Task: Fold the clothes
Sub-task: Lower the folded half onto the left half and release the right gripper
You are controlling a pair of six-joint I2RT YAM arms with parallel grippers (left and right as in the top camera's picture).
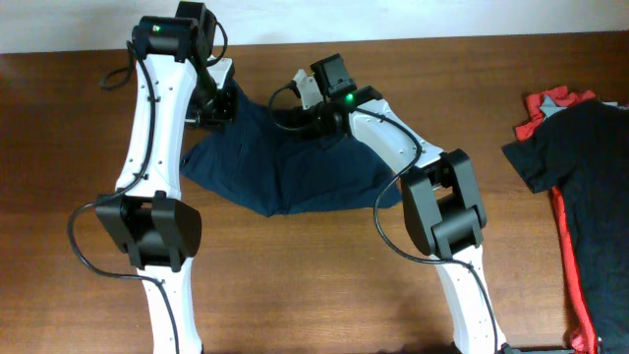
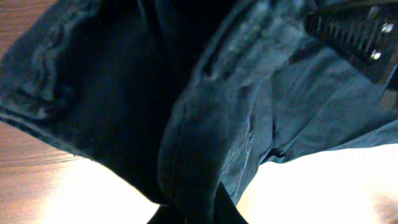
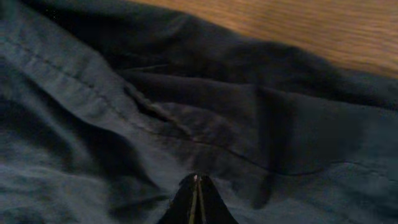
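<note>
Left hand [image 1: 220, 106] is clamped on the shorts [image 1: 285, 172], right hand is shut and empty over them, upper middle of the frame. Cloth runs side to side between them, rest trails toward the bottom, so the fold probably goes that way.

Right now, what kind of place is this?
Probably a robot clothes-folding workstation: a brown wooden table, dark navy-blue fabric shorts on it, and a black shirt over a red garment lying nearby.
</note>
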